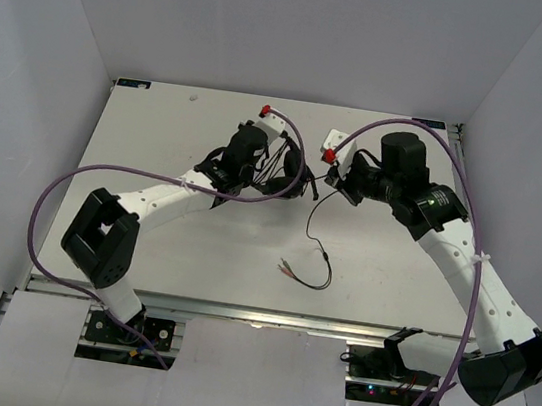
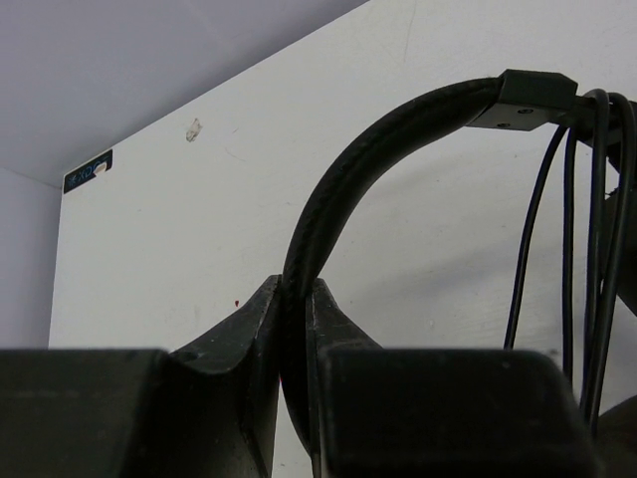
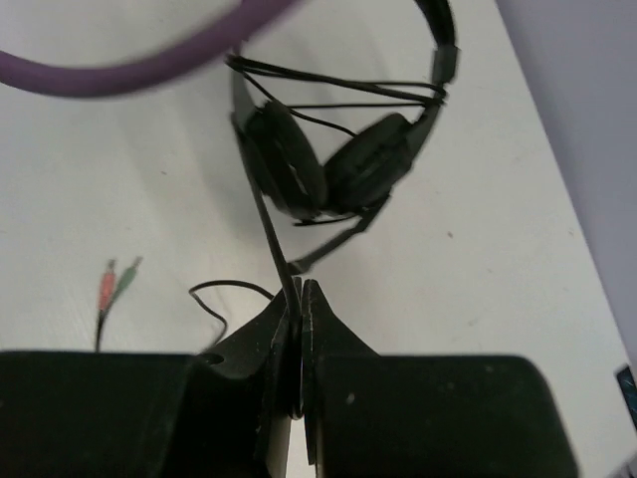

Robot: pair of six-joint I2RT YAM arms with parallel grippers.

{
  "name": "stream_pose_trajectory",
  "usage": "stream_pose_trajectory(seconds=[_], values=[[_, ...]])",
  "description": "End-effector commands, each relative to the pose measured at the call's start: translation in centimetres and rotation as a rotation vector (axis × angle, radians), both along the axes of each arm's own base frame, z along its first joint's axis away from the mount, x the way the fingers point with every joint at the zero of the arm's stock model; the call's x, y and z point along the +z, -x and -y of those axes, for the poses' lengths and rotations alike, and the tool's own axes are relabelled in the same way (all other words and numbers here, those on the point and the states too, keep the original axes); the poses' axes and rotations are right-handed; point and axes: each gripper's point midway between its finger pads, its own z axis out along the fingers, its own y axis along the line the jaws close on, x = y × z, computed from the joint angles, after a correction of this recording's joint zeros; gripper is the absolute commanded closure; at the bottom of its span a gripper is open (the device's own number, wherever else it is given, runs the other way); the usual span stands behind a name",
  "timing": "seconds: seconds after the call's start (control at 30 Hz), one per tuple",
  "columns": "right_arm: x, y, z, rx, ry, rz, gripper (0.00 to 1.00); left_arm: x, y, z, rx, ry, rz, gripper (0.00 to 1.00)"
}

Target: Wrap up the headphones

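White table [image 1: 158, 147] spans the enclosure; near its centre the headphones [image 1: 281, 169] hang with the left gripper [image 2: 296, 299] clamped on the headband; at three o'clock the right gripper [image 3: 300, 299] pinches the cord [image 1: 317, 250]; plugs [image 1: 287, 267] lie at six o'clock.

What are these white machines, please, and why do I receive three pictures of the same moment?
They are two robot arms fixed at the near edge of a white table. One picture comes from a camera above them; the other two come from small cameras on each wrist, looking past that arm's own black fingers. The left gripper is shut on the curved headband of the black over-ear headphones, holding them up. The right gripper pinches the headphones' thin black cord. Several turns of cord already run across the headphones. The rest trails over the table to its two coloured plugs. The thick purple cables belong to the robot.
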Motion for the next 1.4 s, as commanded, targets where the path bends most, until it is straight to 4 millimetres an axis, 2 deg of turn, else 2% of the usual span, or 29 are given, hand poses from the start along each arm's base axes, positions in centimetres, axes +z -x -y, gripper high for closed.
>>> stream_pose_trajectory(seconds=[0.0,0.17,0.23,0.4,0.47,0.53,0.63,0.73,0.87,1.03,1.2,1.37], values=[[4.4,-4.4,4.5,-0.224,0.032,0.251,0.92,1.5,2.2,-1.7,-0.05,0.001,0.039,1.0],[3.8,-6.5,4.2,-0.213,0.067,0.309,0.92,1.5,3.8,-0.6,-0.169,0.031,0.017,1.0],[3.6,-7.2,3.7,-0.186,0.062,0.316,0.92,1.9,4.7,0.6,-0.26,0.061,0.011,1.0],[3.7,-7.6,0.3,-0.063,-0.038,0.28,0.91,2.2,7.2,3.5,-0.462,0.139,-0.017,1.0],[3.6,-8.2,-0.3,-0.063,-0.069,0.248,0.91,2.2,7.7,4.0,-0.49,0.166,-0.032,1.0],[2.9,-9.0,-1.4,-0.058,-0.114,0.188,0.92,2.4,8.6,5.2,-0.551,0.218,-0.051,1.0],[1.5,-10.0,-1.9,-0.089,-0.15,0.117,0.92,2.6,9.6,6.3,-0.609,0.277,-0.079,1.0],[-1.4,-11.6,-0.7,-0.171,-0.191,0.0,0.92,3.8,10.6,7.0,-0.639,0.363,-0.073,1.0],[-3.1,-12.7,2.0,-0.218,-0.275,-0.1,0.92,5.7,12.1,7.8,-0.691,0.469,-0.065,1.0],[-2.8,-11.0,2.4,-0.138,-0.364,-0.099,0.92,7.7,12.8,8.6,-0.717,0.582,-0.06,1.0],[-2.9,-8.8,0.8,0.036,-0.416,-0.16,0.87,10.0,14.0,9.9,-0.778,0.722,-0.074,1.0],[-3.1,-6.7,-1.1,0.198,-0.511,-0.282,0.76,13.3,14.8,10.9,-0.809,0.877,-0.086,1.0]])
